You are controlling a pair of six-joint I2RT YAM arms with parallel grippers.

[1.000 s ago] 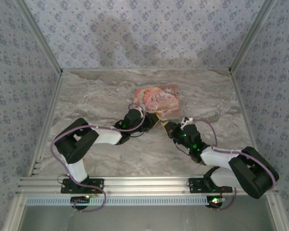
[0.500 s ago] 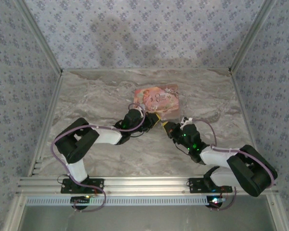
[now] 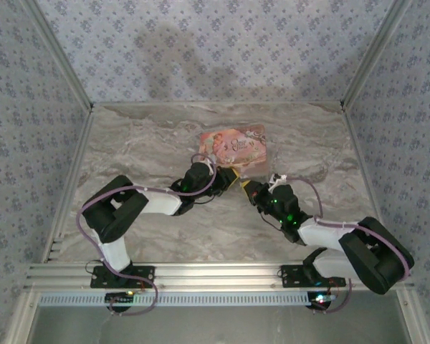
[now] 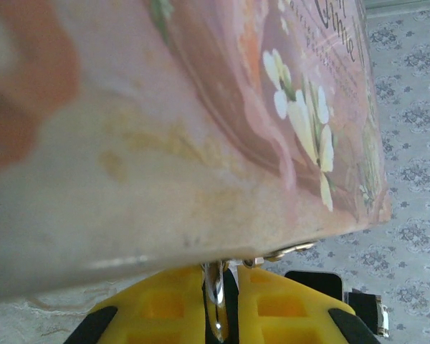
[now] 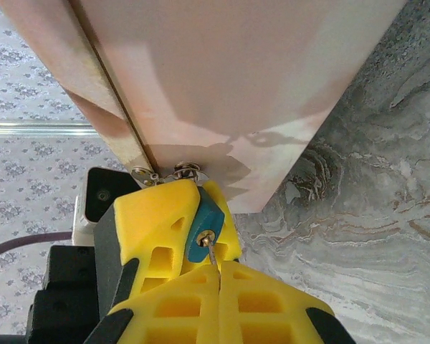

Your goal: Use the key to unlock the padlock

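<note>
The blue-teal padlock (image 5: 203, 228) hangs from the metal hasp (image 5: 165, 172) at the middle of the front side of the pink illustrated box (image 3: 235, 146). My left gripper (image 4: 226, 278) is shut on the padlock, its yellow fingers (image 5: 158, 218) pressed against either side; in the left wrist view only a shiny metal part (image 4: 216, 297) shows between them. My right gripper (image 5: 219, 278) is shut on the key (image 5: 213, 259). The key's thin blade points up into the brass keyhole. In the top view both grippers, left (image 3: 230, 177) and right (image 3: 248, 188), meet just in front of the box.
The box lies on the marble-patterned tabletop (image 3: 143, 143), angled, with its front edge just behind the grippers. Patterned walls enclose the table on three sides. Bare marble (image 5: 373, 215) lies to the right of the box.
</note>
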